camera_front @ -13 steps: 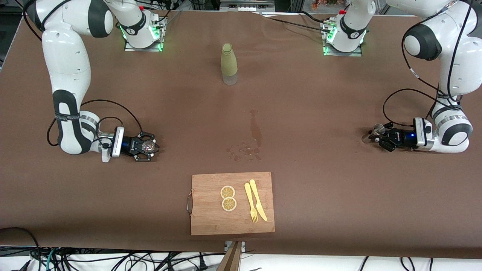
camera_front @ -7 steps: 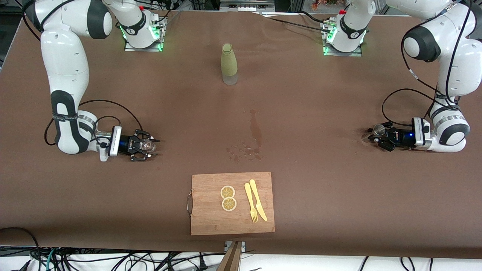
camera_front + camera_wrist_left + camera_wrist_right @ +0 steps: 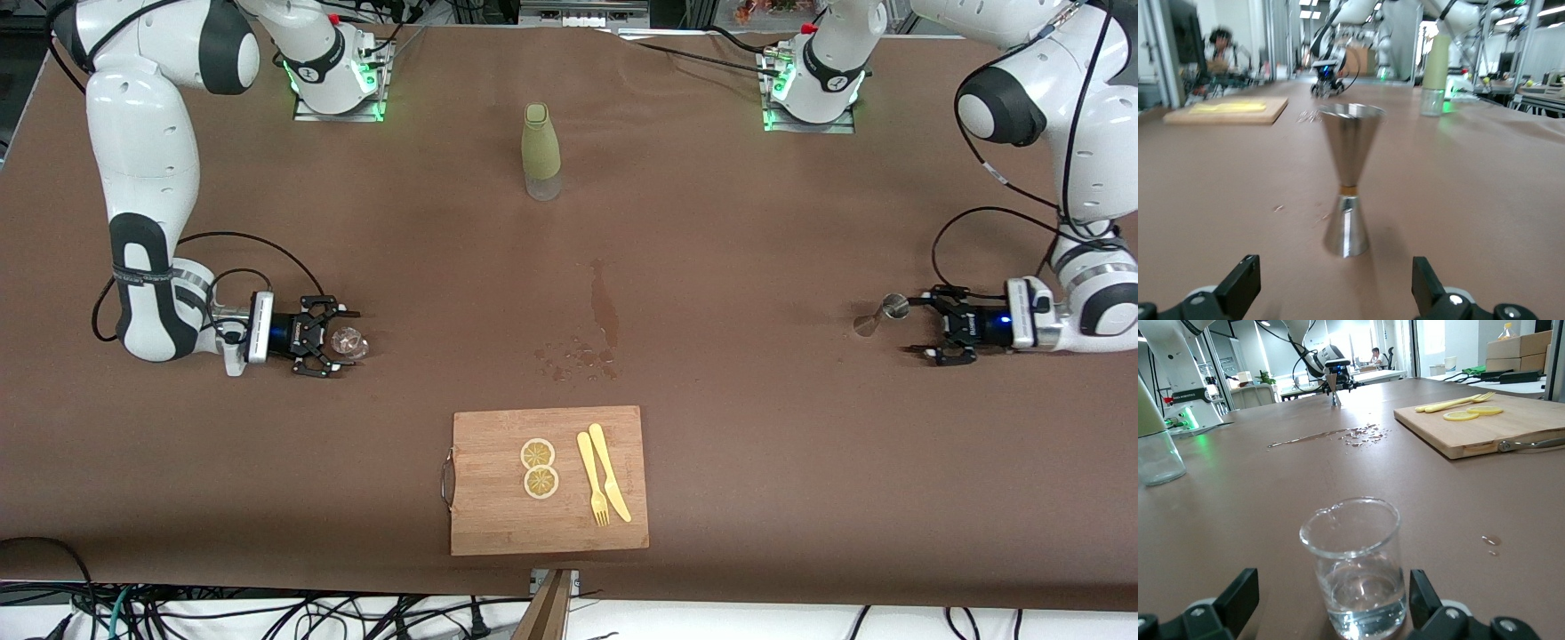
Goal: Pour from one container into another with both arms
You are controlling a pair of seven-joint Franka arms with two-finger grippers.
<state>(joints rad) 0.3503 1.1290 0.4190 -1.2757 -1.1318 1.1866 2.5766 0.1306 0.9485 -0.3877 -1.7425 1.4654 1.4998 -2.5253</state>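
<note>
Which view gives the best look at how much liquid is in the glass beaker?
The right wrist view: the glass beaker stands close up, with clear liquid in its bottom part. The front view shows only a small glint at the right gripper. In the left wrist view it cannot be made out.

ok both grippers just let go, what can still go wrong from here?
1. The left gripper stands open close to the jigger, which is tall on a narrow foot; a sideways move could tip it.
2. The right gripper straddles the glass beaker, which holds liquid; a clipped rim spills more.
3. The spill lies mid-table.
</note>
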